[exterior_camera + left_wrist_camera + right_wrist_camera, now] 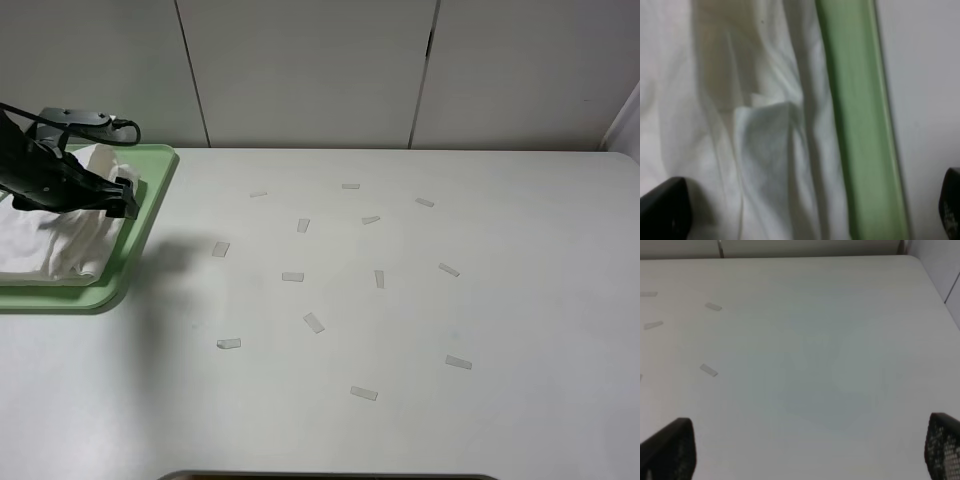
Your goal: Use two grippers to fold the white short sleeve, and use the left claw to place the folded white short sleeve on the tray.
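Note:
The white short sleeve [55, 240] lies folded and wrinkled on the light-green tray [152, 185] at the table's far left. My left gripper [125, 197] hovers just over the cloth near the tray's right rim. In the left wrist view its two black fingertips [665, 210] stand wide apart, open, with nothing between them; below them lie the white short sleeve [740, 125] and the green tray rim [860, 125]. My right gripper [810, 452] is out of the high view. Its wrist view shows both fingers [667, 450] spread open above bare white table.
Several small pale tape strips [293, 277] are scattered over the middle of the white table [500, 300]. White wall panels close off the back. The table's rounded far right corner [912, 260] shows in the right wrist view.

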`<act>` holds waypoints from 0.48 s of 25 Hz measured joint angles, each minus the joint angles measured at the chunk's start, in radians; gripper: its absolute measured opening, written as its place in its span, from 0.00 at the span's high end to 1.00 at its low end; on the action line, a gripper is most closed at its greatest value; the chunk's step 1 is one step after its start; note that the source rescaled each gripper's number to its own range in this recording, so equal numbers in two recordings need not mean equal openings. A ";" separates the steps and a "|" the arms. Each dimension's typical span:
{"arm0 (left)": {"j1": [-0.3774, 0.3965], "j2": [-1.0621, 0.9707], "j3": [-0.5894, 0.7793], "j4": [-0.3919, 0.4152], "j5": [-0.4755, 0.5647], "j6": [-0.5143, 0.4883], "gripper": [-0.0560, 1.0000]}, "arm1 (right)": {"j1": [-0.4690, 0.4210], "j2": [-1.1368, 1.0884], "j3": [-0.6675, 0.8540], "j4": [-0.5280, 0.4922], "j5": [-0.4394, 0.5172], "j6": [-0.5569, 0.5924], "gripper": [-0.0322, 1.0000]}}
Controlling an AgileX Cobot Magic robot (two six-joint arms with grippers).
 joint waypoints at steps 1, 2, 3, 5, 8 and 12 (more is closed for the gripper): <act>0.000 0.000 0.015 0.000 -0.033 0.000 0.00 | 0.000 0.000 0.000 0.000 0.000 0.000 0.00; 0.000 0.001 0.023 0.000 -0.051 -0.001 0.00 | 0.000 0.000 0.000 0.000 0.000 0.000 0.00; 0.000 0.006 0.028 0.000 -0.071 -0.002 0.00 | 0.000 0.000 0.000 0.000 0.000 0.000 0.00; 0.000 0.030 0.031 0.000 -0.112 -0.014 0.00 | 0.000 0.000 0.000 0.000 0.000 0.000 0.00; 0.000 0.075 0.031 -0.001 -0.150 -0.029 0.00 | 0.000 0.000 0.000 0.000 0.000 0.000 0.00; 0.000 0.103 0.031 -0.001 -0.186 -0.031 0.00 | 0.000 0.000 0.000 0.000 0.000 0.000 0.00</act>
